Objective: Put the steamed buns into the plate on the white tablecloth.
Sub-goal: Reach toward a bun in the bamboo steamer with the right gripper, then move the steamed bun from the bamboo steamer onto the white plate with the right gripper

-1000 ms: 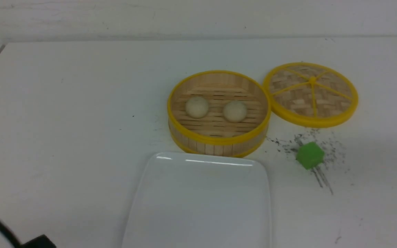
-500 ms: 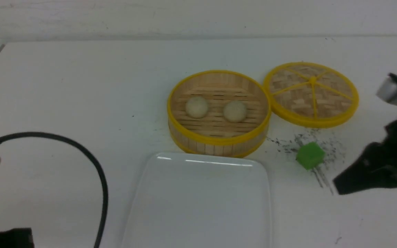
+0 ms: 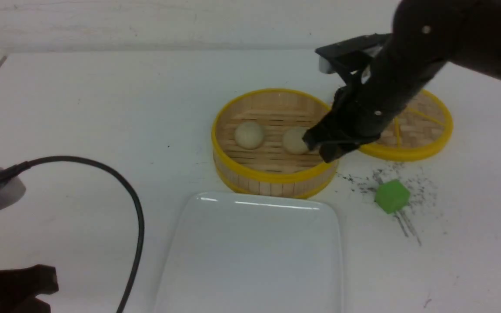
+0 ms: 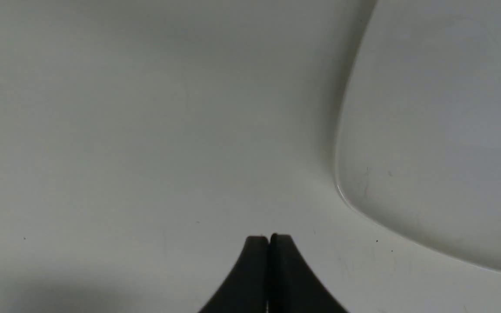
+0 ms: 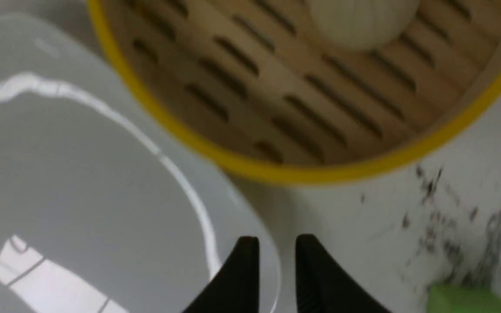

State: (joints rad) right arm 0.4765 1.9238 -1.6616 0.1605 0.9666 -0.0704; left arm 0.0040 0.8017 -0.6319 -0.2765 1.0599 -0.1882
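Observation:
Two cream steamed buns lie in the round bamboo steamer (image 3: 272,176): the left bun (image 3: 249,134) and the right bun (image 3: 293,140). My right gripper (image 3: 322,150) hangs over the steamer's right rim, just right of the right bun and partly hiding it. Its fingers are a small gap apart and empty in the right wrist view (image 5: 276,241), where one bun (image 5: 359,21) shows. The white plate (image 3: 250,261) lies empty on the white tablecloth (image 3: 81,108), in front of the steamer. My left gripper (image 4: 269,238) is shut and empty above the cloth, left of the plate (image 4: 442,130).
The woven steamer lid (image 3: 424,130) lies right of the steamer, partly under my right arm. A green cube (image 3: 391,196) sits among dark scuff marks at the front right. A black cable (image 3: 133,208) loops over the cloth on the left.
My right arm has swept in from the right edge to the steamer's right rim, next to the right bun. The left arm and its cable have shifted slightly at the lower left.

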